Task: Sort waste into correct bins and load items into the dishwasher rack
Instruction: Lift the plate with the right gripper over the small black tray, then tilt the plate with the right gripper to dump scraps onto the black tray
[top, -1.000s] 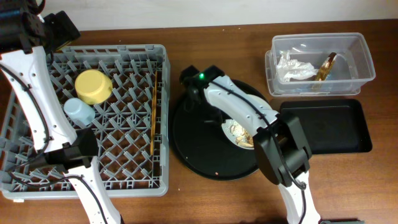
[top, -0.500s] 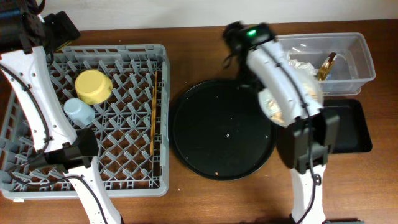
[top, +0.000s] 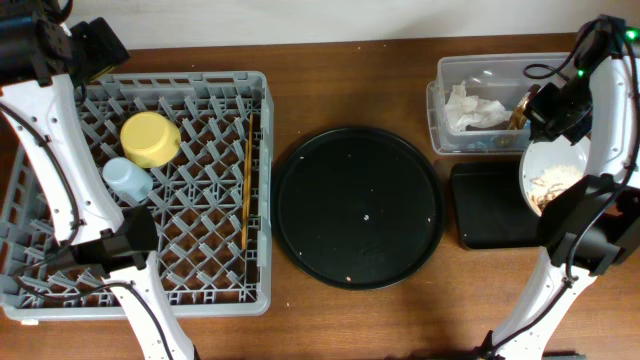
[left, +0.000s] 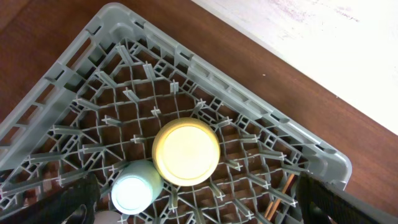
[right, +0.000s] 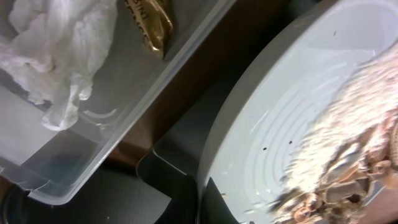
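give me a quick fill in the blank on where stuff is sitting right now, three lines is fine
1. In the rack, the upside-down yellow bowl sits right next to a light-blue ____.
2. The crumpled napkin and the gold wrapper both lie inside the clear plastic ____.
3. The plate carrying food scraps is held above the rectangular black ____.

Missing words: cup; tub; tray

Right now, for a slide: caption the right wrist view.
Pale grey round plate of food scraps over a black tray, beside a clear plastic tub holding white napkin and gold wrapper.
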